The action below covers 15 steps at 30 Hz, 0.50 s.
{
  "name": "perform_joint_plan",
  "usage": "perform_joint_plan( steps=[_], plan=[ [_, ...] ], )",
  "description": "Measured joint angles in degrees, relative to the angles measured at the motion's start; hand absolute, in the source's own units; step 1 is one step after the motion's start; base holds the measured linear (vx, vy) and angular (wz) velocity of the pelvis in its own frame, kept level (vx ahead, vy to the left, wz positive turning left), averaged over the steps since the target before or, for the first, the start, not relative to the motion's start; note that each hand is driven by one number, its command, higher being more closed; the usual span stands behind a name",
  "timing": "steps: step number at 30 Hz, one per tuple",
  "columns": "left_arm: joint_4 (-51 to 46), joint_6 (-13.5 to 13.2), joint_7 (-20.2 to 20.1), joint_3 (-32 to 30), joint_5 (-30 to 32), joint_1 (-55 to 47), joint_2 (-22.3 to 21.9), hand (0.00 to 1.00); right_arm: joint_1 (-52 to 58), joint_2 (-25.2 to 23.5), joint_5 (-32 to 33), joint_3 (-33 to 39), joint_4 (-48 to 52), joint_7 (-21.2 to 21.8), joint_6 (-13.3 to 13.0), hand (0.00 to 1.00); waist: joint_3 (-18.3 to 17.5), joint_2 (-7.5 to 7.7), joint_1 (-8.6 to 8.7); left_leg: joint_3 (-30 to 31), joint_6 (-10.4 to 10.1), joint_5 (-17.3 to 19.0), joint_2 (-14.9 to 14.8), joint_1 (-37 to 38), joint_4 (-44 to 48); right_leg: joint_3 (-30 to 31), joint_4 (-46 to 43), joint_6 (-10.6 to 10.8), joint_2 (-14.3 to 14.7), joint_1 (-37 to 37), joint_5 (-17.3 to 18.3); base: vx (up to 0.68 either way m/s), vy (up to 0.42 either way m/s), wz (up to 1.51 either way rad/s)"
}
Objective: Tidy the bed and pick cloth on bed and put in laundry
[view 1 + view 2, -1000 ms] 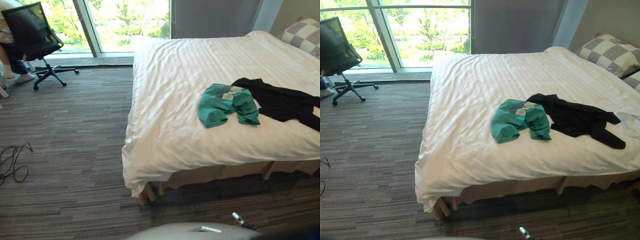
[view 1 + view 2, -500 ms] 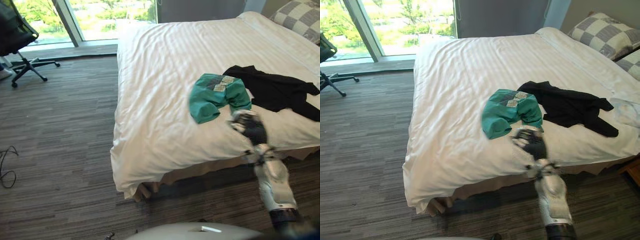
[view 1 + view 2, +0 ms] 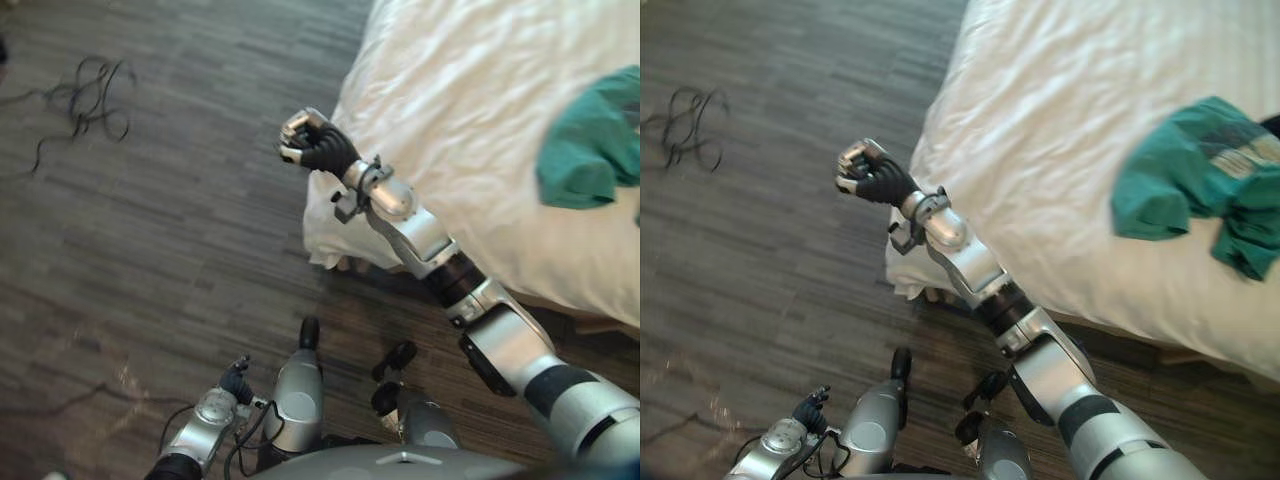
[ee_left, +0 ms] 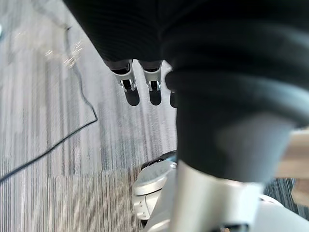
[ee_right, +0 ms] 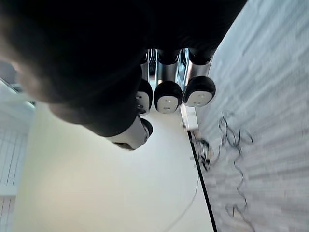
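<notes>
A green cloth [image 3: 1185, 175] lies crumpled on the white bed [image 3: 1040, 130], toward its right side and near the front edge. A sliver of black cloth [image 3: 1272, 124] shows beside it. My right hand [image 3: 310, 140] is raised over the carpet just left of the bed's near corner, well apart from the green cloth. Its fingers [image 5: 168, 99] are curled into a fist with nothing in them. My left hand [image 3: 235, 380] hangs low at my side, and its fingers [image 4: 131, 89] point straight down at the floor, empty.
Grey striped carpet [image 3: 150, 250] spreads to the left of the bed. The duvet's draped corner [image 3: 335, 225] hangs right behind my right forearm.
The camera has tipped down and swung left. My right arm has swung from beside the green cloth to left of the bed's corner, and its fingers have curled into a fist.
</notes>
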<state>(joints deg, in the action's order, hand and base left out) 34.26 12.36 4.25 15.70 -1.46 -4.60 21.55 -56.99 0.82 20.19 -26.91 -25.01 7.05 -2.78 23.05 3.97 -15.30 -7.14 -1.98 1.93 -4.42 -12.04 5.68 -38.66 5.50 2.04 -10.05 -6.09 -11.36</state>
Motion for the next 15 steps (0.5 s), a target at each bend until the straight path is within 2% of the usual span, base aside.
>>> perform_joint_plan(
  steps=[2, 4, 5, 7, 8, 10, 15],
  plan=[
    [4.43, 0.98, 1.21, -0.46, 0.50, 2.90, -1.34, 0.00, -3.39, -1.54, 0.02, -0.20, -2.62, -1.52, -0.05, 1.00, 0.79, 0.66, -0.47, 0.84, 0.38, -0.25, 0.69, -2.68, 1.07, -0.24, -0.01, 0.18, -0.65, -1.60, -0.13, -0.05, 0.107, 0.29],
    [5.66, 0.39, -1.60, -0.04, 2.80, 5.75, -1.19, 0.00, -5.68, -3.08, -0.07, -0.28, -5.52, -3.65, 0.07, 1.00, 2.45, 0.36, -0.67, 1.68, 0.78, -0.50, 1.30, -5.83, 2.63, -0.77, -0.31, 0.28, -1.32, -3.48, -0.51, -0.08, 0.098, 0.27],
    [6.55, -0.12, -1.60, -0.20, 3.36, 6.32, -1.57, 0.00, -6.03, -3.34, -0.14, -0.30, -6.56, -4.10, 0.18, 1.00, 2.52, 0.23, -0.77, 1.55, 0.99, -0.65, 1.39, -6.90, 2.90, -0.83, -0.84, 0.27, -1.67, -4.69, -0.50, -0.08, 0.103, 0.10],
    [12.29, -2.36, -1.40, -2.08, 5.34, 11.67, -5.11, 0.00, -7.07, -2.79, -0.29, 0.51, -9.43, -6.40, 1.02, 1.00, 4.29, -1.81, -0.90, 1.65, 1.62, -1.17, 1.46, -10.60, 4.46, -0.82, -4.24, -0.21, -2.86, -8.66, -0.10, -0.09, 0.118, 0.03],
    [13.37, -3.03, -1.63, -1.98, 5.59, 12.89, -5.18, 0.00, -7.33, -2.73, -0.27, 1.27, -10.57, -6.96, 1.26, 1.00, 4.72, -2.06, -0.92, 1.60, 1.68, -1.23, 1.47, -11.34, 4.72, -0.74, -4.99, -0.59, -3.13, -9.63, 0.23, -0.12, 0.104, -0.01],
    [15.68, -6.26, -2.60, -1.91, 5.31, 15.40, -5.82, 0.00, -7.99, -1.80, 0.53, 4.73, -14.93, -9.10, 1.93, 1.00, 5.94, -3.32, -0.72, 1.17, 1.76, -2.25, 1.78, -13.82, 4.63, -0.41, -7.09, -1.20, -4.12, -13.06, 1.64, -0.08, 0.049, -0.04],
    [19.95, -9.35, -3.35, -0.19, 5.04, 20.83, -7.72, 0.00, -8.78, 0.47, 0.96, 10.65, -20.57, -11.80, 1.93, 1.00, 7.62, -6.63, -0.92, -0.67, 1.32, -3.83, 1.04, -17.60, 4.20, 1.72, -8.08, -1.62, -3.93, -18.73, 1.98, -0.07, -0.015, -0.19]
  ],
)
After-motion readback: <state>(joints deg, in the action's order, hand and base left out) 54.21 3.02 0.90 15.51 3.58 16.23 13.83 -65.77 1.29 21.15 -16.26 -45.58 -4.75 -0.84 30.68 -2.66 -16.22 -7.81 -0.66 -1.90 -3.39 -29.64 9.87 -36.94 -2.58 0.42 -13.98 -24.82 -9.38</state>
